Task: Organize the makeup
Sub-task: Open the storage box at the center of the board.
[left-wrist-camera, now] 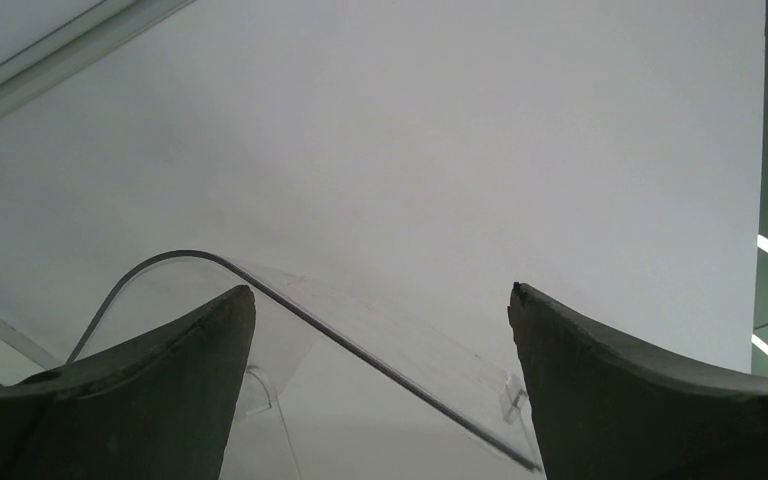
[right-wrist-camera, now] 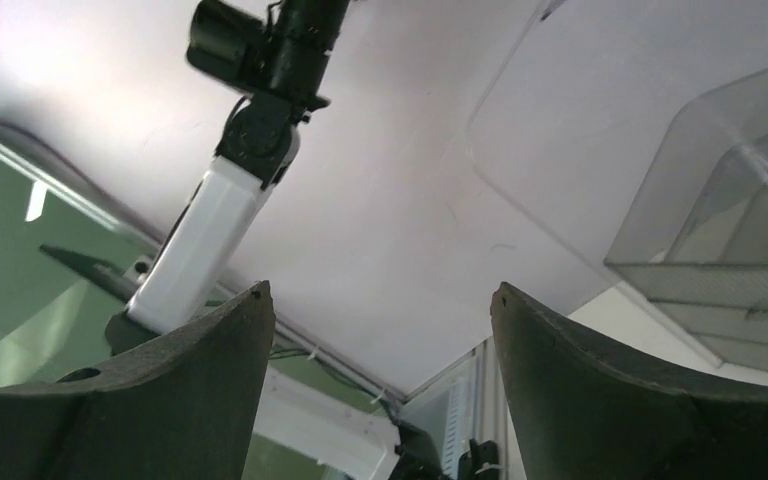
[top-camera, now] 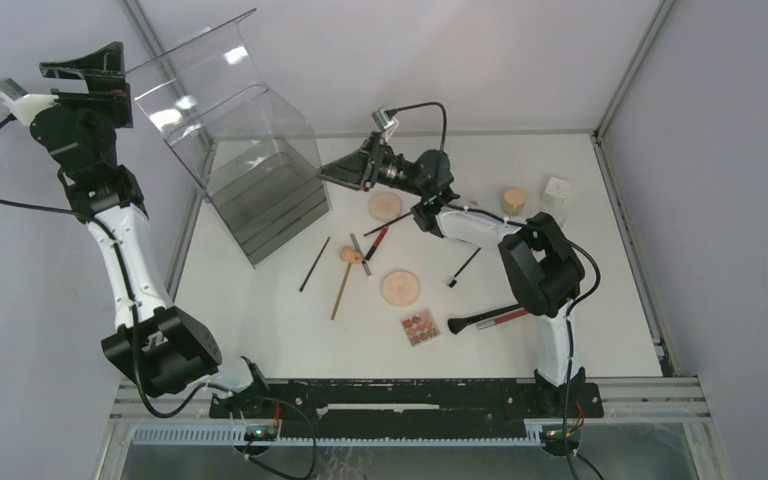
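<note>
White flat tabletop (top-camera: 260,330) bearing a clear acrylic tiered organizer (top-camera: 265,195) at rear left, two round peach powder discs (top-camera: 400,288), thin black brushes (top-camera: 314,264), a square brown-toned palette (top-camera: 420,327) and a tan cylindrical jar (top-camera: 513,201).

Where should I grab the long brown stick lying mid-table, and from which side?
Probably its near half, from straight above, jaws closing across the shaft. The brown stick lies flat and thin on the table, and its far end sits beside the beige sponge, while the near half lies clear.
</note>
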You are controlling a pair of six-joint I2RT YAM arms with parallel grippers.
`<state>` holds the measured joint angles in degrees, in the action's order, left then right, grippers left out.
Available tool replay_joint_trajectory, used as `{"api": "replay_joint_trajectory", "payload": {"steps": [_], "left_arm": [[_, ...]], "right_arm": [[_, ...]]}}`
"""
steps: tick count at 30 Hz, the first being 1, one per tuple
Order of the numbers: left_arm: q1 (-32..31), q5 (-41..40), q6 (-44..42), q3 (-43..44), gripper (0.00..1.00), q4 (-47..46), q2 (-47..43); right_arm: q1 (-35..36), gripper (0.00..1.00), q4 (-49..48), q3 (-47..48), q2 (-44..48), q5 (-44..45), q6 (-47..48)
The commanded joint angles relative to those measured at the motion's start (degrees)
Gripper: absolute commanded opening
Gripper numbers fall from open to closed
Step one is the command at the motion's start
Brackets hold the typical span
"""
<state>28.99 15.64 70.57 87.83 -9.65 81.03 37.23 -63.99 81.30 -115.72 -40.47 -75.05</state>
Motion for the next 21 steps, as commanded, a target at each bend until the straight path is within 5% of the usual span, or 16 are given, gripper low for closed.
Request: {"api": "replay_joint_trajectory", "payload": {"steps": [1,5,14,21], "left_arm": [[0.7,-3.3,0.0,6.0,0.99,-7.9,-1.4],[0.7,-3.2,-0.8,6.9,0.99,-6.5,-0.9],[0.7,-3.0,-1.6,7.4,0.99,-5.7,0.4],[0.7,-2.4,-1.7,8.1,0.99,-5.3,0.8]], "right_arm": [[0.1,0.85,28.8,10.8,3.0,3.9,18.5],[0.9,0.85,58.6,24.5,1.5,18.1,41.7],[1.5,0.85,72.0,48.2,-11.0,31.1,69.5],[1.9,0.86,73.9,59.1,-18.9,29.2,74.6]]}}
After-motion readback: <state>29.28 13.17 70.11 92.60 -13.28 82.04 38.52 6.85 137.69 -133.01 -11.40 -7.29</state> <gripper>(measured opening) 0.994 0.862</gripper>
